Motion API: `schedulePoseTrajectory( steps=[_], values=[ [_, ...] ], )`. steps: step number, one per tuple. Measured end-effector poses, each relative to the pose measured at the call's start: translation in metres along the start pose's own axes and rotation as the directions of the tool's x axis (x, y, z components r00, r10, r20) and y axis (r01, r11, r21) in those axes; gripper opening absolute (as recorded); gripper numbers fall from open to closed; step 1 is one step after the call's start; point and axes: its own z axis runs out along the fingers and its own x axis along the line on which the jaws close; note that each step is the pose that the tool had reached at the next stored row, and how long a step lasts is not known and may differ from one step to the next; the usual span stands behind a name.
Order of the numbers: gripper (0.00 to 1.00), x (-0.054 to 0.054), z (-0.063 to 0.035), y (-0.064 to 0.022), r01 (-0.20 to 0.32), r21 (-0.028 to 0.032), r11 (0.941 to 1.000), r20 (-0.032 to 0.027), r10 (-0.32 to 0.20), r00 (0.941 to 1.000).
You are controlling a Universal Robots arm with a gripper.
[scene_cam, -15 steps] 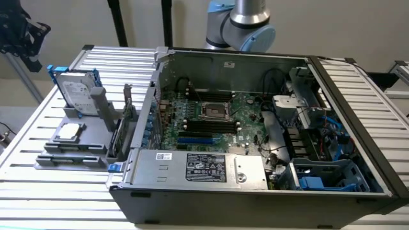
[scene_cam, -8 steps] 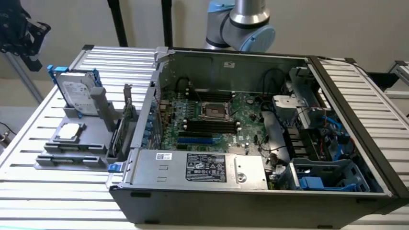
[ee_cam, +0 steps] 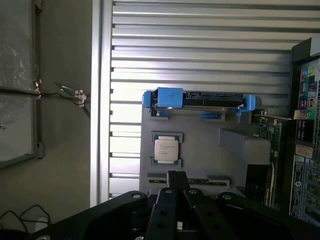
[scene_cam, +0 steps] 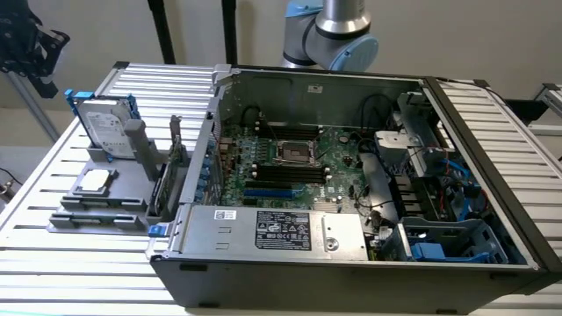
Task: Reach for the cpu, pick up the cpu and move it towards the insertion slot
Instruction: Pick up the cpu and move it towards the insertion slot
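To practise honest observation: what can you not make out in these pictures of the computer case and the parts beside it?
- Exterior view: the arm, cut off by the picture's top edge.
- Exterior view: the insertion slot, detail in its dark centre too small.
- Wrist view: the cpu, its printing too small to read.
- Wrist view: the gripper, its body cut off by the picture's edge.

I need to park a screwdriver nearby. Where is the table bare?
Bare table slats lie in front of the grey holder, nearer the exterior camera, and beside the case on the exterior view's right. Crowded: the holder, carrying the cpu and hard drive, and inside the case.
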Motion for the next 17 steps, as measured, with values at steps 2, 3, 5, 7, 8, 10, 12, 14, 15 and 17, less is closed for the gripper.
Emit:
schedulePoseTrajectory(
  steps=[2, 3, 5, 7, 8, 10, 12, 14, 15, 17],
  values=[
    [0.11, 0.0, 0.0, 0.0, 0.0, 0.0, 1.0, 0.0, 0.0, 1.0],
    [0.12, 0.0, 0.0, 0.0, 0.0, 0.0, 1.0, 0.0, 0.0, 1.0],
    [0.18, 0.0, 0.0, 0.0, 0.0, 0.0, 1.0, 0.0, 0.0, 1.0],
    [0.24, 0.0, 0.0, 0.0, 0.0, 0.0, 1.0, 0.0, 0.0, 1.0],
    [0.3, 0.0, 0.0, 0.0, 0.0, 0.0, 1.0, 0.0, 0.0, 1.0],
    [0.42, 0.0, 0.0, 0.0, 0.0, 0.0, 1.0, 0.0, 0.0, 1.0],
    [0.47, -0.0001, 0.0003, 0.0, 0.0, 0.0004, 1.0, -0.0001, 0.0, 1.0],
    [0.53, 0.0, 0.0012, 0.0, 0.0, 0.0007, 1.0, -0.0002, 0.0, 1.0],
    [0.59, 0.0, 0.0023, -0.0001, 0.0, 0.0006, 1.0, 0.0, 0.0, 1.0],
    [0.65, 0.0, 0.0058, -0.0002, 0.0, 0.0006, 1.0, 0.0, 0.0, 1.0]
  ],
)
